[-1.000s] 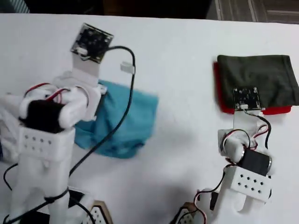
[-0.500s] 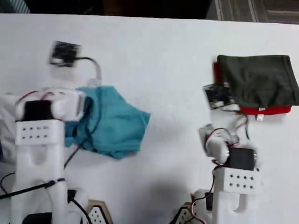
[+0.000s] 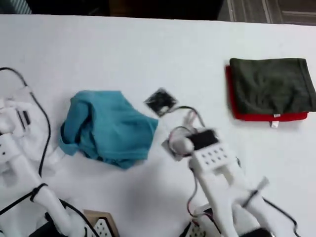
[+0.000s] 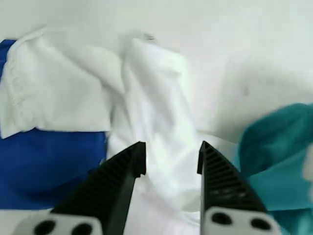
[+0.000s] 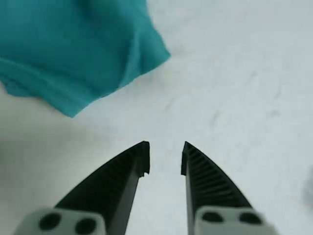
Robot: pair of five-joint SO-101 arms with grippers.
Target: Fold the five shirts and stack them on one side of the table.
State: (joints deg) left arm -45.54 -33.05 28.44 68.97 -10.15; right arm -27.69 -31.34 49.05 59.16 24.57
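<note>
On table [image 3: 148, 49], crumpled teal shirt [image 3: 106, 128]

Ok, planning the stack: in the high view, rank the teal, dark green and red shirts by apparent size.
1. teal shirt
2. dark green shirt
3. red shirt, mostly covered, so its true size is unsure

A robotics test set-up, most likely a lab.
Two white plastic arms, the left arm [image 3: 19, 148] and the right arm [image 3: 217, 168], stand at the near edge of a white-covered bench [image 3: 197, 44], with loose wires [image 3: 46, 126] and a bare circuit board [image 3: 160, 101] on show (the right gripper [image 5: 165, 156] has ribbed black jaws). Beyond the bench's far edge lies a dark floor [image 3: 291, 10].
</note>
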